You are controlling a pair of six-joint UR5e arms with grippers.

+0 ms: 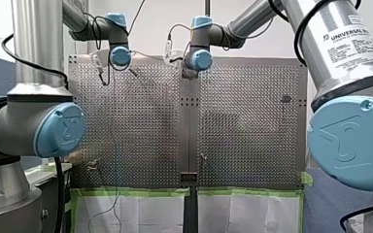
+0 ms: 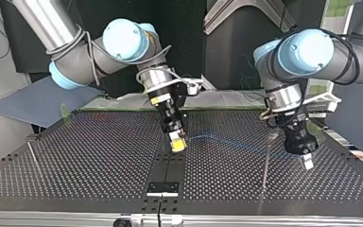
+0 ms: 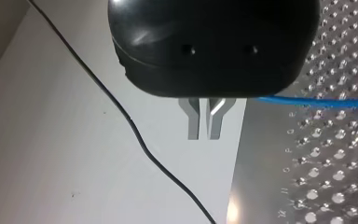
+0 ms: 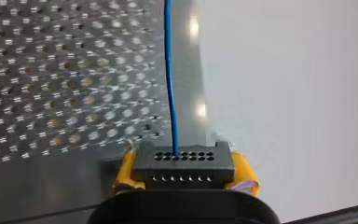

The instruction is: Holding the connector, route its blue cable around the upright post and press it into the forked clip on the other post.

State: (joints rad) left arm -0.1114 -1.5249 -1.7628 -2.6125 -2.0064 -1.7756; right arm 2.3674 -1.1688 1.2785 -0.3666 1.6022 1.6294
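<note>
My right gripper (image 2: 177, 143) clamps the connector (image 4: 182, 164)!
Yellow pads (image 4: 123, 173) pinch it over the middle seam of the perforated table (image 2: 99, 156), its blue cable (image 4: 169, 84) running straight ahead; my left gripper (image 3: 207, 135) hangs at the cable, metal fingers (image 3: 194, 123) slightly apart.

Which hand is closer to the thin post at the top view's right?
Left. My left hand hangs close beside the post, not touching it. My right hand holds the connector farther off, at that view's middle.

perforated table (image 1: 141, 121) — green tape (image 1: 136, 191) along edge
</note>
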